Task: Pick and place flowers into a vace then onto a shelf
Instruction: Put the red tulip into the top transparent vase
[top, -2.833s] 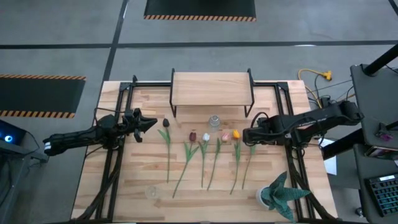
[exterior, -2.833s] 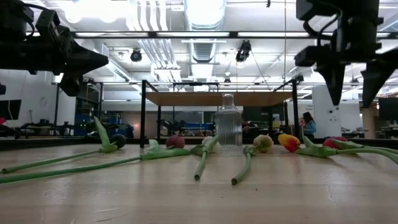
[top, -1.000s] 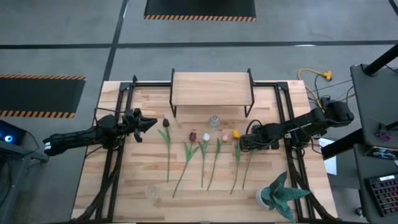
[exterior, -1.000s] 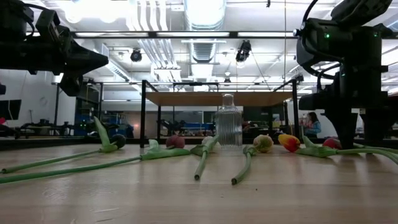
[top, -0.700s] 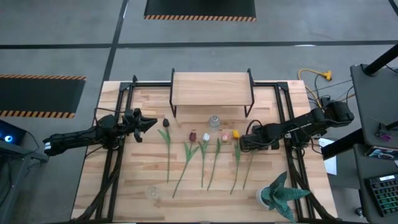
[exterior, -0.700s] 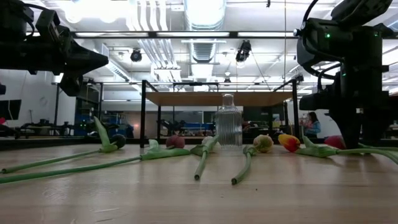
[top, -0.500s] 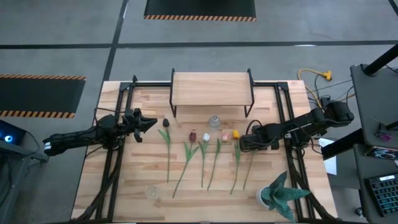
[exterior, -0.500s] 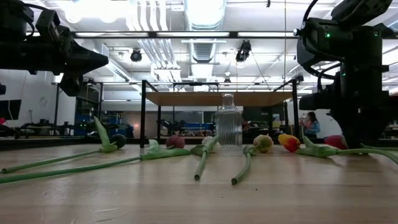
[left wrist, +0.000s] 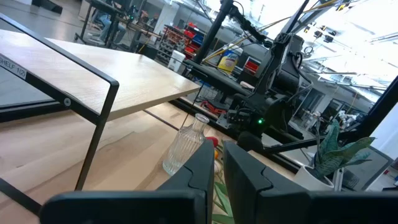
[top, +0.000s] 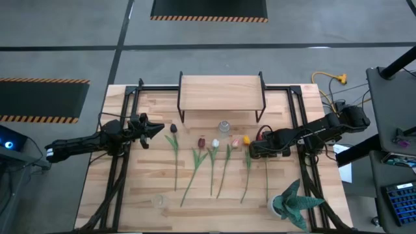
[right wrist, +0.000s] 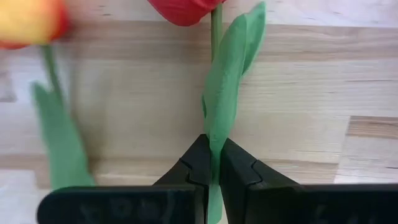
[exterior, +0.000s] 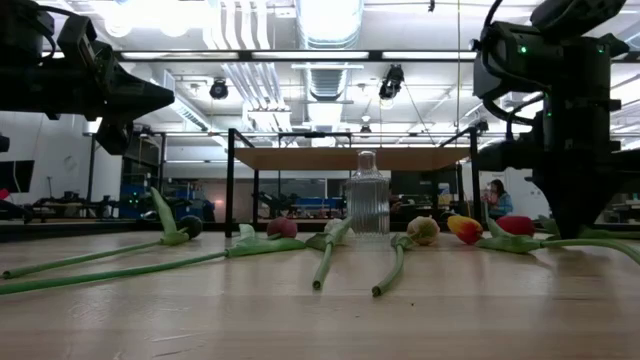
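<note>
Several artificial tulips [top: 214, 162] lie in a row on the table, heads toward the far edge, in front of a clear ribbed vase [top: 224, 126] that also shows in the low view [exterior: 368, 208]. The light-wood shelf [top: 221, 92] stands on black legs behind the vase. My right gripper [top: 263, 149] points down at the row's right end, shut on the red tulip [top: 261, 137]; its head also shows in the low view [exterior: 515, 225]. My left gripper [top: 156, 129] hovers shut and empty above the table's left part. My right gripper pinches the red tulip's stem, together with a green leaf [right wrist: 214, 134], between its two fingers, a short way below the head [right wrist: 186, 7]. The fingers come from above, pointing down, one on each side of the stem. The stem runs toward the near edge, low over the table.
A spiky teal-green potted plant [top: 294, 203] stands at the near right corner. A small clear glass [top: 158, 200] sits near the front left. Black frame rails [top: 117, 169] run along both sides of the table. The yellow-orange tulip [top: 247, 140] lies just left of the held one.
My right gripper, low at the table, has shut on the red tulip's stem. The tulip has turned: its head has shifted toward the table's left, nearer the yellow-orange tulip, and its stem now points straight at the near edge.
</note>
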